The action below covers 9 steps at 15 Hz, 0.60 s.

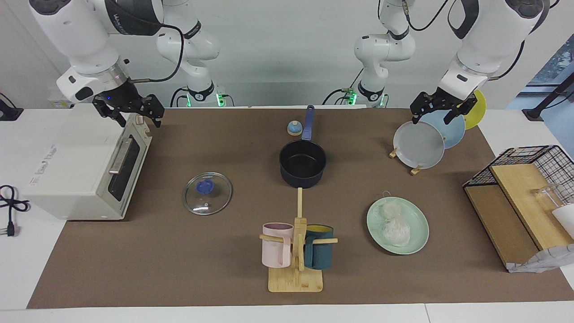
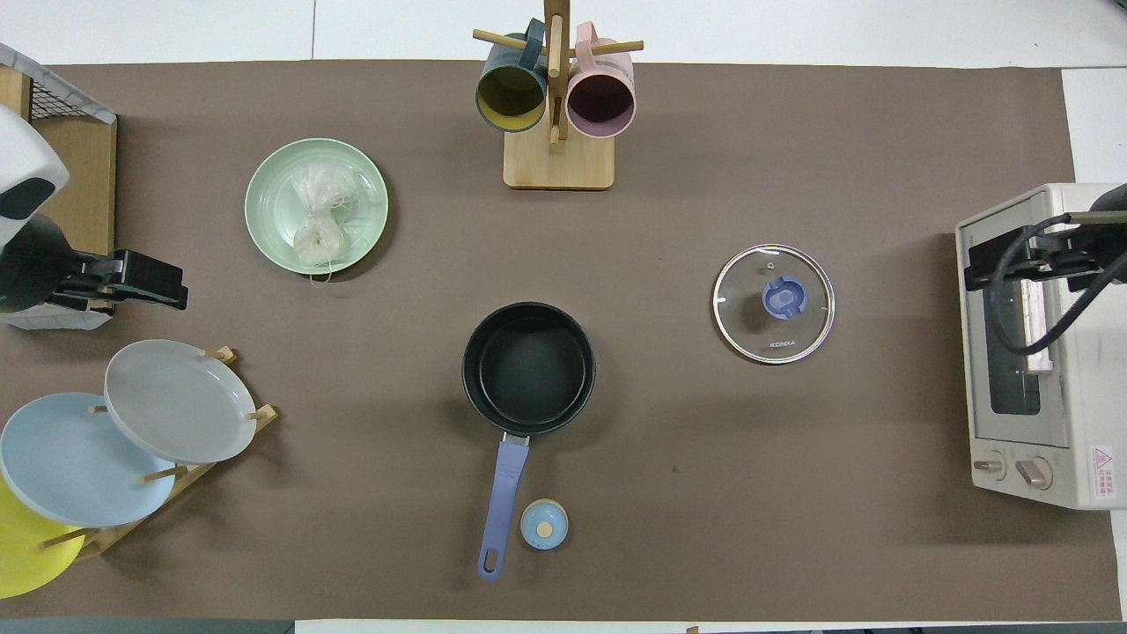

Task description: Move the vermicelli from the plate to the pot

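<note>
- You are looking at the vermicelli lying on the plate; in the overhead view the plate is sitting at about ten o'clock from the pot, well apart from it.
- The pot is standing empty mid-bench, its handle pointing at six o'clock in the overhead view, toward the robots.
- The left pincer is hanging released near the plate rack, grasping nothing.
- The right pincer is hovering released over the oven, grasping nothing.
</note>
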Each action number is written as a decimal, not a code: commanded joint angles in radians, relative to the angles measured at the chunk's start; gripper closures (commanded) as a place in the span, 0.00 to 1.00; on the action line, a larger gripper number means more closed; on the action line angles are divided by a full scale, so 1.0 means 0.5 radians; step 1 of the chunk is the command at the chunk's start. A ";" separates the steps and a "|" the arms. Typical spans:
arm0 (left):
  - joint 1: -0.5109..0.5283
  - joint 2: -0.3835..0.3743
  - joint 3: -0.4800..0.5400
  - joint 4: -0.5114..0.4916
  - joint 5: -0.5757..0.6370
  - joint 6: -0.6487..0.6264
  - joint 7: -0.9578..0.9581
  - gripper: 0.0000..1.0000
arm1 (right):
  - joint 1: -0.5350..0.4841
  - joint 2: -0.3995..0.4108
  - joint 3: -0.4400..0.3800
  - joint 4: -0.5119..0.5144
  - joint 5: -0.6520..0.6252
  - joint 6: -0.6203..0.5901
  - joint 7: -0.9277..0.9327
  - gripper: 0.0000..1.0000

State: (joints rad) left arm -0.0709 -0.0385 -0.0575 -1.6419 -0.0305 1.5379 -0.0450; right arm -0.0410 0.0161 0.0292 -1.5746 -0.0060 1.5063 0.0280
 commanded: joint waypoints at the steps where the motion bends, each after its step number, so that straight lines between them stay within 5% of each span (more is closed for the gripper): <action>1: 0.001 -0.024 0.002 0.001 0.015 -0.014 -0.017 0.00 | -0.004 -0.023 0.003 -0.020 -0.010 0.031 -0.053 0.00; 9: -0.018 -0.003 0.002 0.007 -0.013 0.099 -0.051 0.00 | -0.001 -0.023 0.003 -0.035 -0.010 0.055 -0.044 0.00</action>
State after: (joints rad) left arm -0.0713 -0.0386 -0.0580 -1.6404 -0.0317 1.5618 -0.0515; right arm -0.0410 0.0155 0.0292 -1.5743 -0.0060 1.5072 0.0280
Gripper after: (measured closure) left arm 0.000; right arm 0.000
